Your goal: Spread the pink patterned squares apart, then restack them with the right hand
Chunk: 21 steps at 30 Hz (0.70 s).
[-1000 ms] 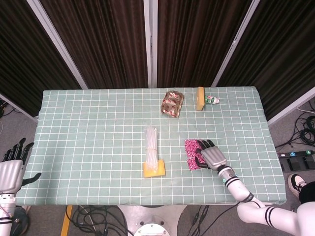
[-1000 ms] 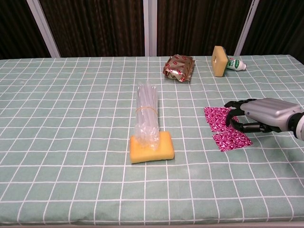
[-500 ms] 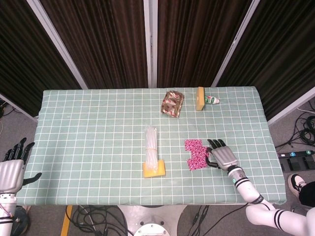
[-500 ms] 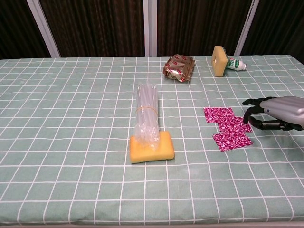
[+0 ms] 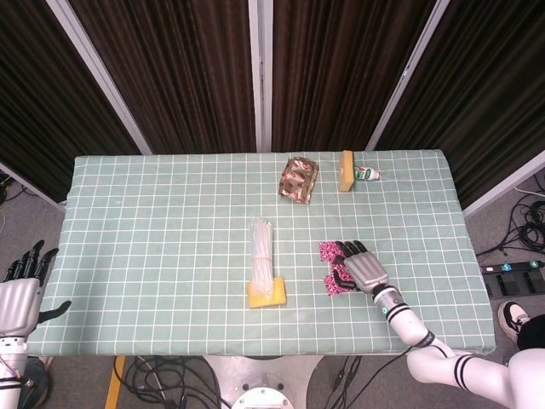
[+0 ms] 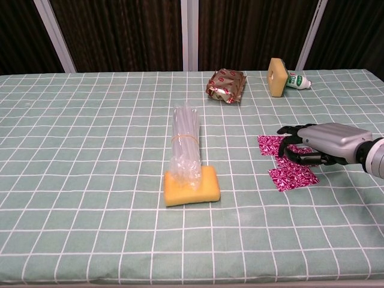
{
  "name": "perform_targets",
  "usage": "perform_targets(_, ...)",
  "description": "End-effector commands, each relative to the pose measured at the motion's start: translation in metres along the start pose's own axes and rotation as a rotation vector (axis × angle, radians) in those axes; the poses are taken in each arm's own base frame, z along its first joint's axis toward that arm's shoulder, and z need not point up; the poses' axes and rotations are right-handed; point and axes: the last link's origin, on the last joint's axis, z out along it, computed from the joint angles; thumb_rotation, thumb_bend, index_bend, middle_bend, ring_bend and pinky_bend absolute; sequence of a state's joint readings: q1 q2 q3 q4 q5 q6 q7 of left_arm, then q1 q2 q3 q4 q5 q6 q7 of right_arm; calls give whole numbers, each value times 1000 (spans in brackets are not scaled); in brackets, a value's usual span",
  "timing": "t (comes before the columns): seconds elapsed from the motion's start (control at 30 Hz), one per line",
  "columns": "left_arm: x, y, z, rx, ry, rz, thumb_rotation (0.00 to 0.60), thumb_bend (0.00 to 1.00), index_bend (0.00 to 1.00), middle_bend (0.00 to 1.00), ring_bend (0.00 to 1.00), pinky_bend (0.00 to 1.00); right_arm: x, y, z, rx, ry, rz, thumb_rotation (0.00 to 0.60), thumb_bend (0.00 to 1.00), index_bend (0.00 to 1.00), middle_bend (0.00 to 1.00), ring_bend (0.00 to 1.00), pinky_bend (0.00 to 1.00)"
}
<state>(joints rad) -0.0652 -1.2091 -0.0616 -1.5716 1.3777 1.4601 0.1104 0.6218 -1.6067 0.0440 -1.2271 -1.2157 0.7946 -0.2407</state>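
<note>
Left robot hand [image 5: 19, 294] hangs off the surface's near-left corner, fingers apart, holding nothing; it plays no part here.

Pink patterned squares [image 6: 292, 176] lie flat on the checked surface [image 5: 170, 213], partly fanned: one corner shows beyond the fingertips on the far-left side of the right robot hand [image 6: 317, 146], another lies just nearer us than the hand, and the middle of the set is hidden under the fingers.

Right robot hand sits palm-down over the squares with its fingers curled down toward the middle one. We cannot tell whether it presses, pinches or only hovers.

Handling, our judgement: the squares look thin, limp and very light, like cloth or paper. They should slide easily on the surface and may drag along together. No edge stands up to grip, so we would press a fingertip flat on one square's middle and slide it, or pinch a free corner to lift.

Against half a second ago: the right robot hand has come back from the right of the squares to cover their middle. The squares' fanned layout looks unchanged.
</note>
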Motion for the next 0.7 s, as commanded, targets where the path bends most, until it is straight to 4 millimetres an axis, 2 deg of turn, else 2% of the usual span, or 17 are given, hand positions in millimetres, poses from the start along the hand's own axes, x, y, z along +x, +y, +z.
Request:
perform_targets(0.03, 0, 0, 0, -1, -2, 0, 600, 84, 174, 99, 105, 168, -1, 5, -2, -12, -4, -7, 7, 532, 287, 0, 0, 0)
perform_targets(0.7, -1, 3, 2, -11, 2, 2, 600, 84, 174, 99, 104, 168, -5, 59, -43, -134, -30, -62, 10, 531, 287, 0, 0, 0)
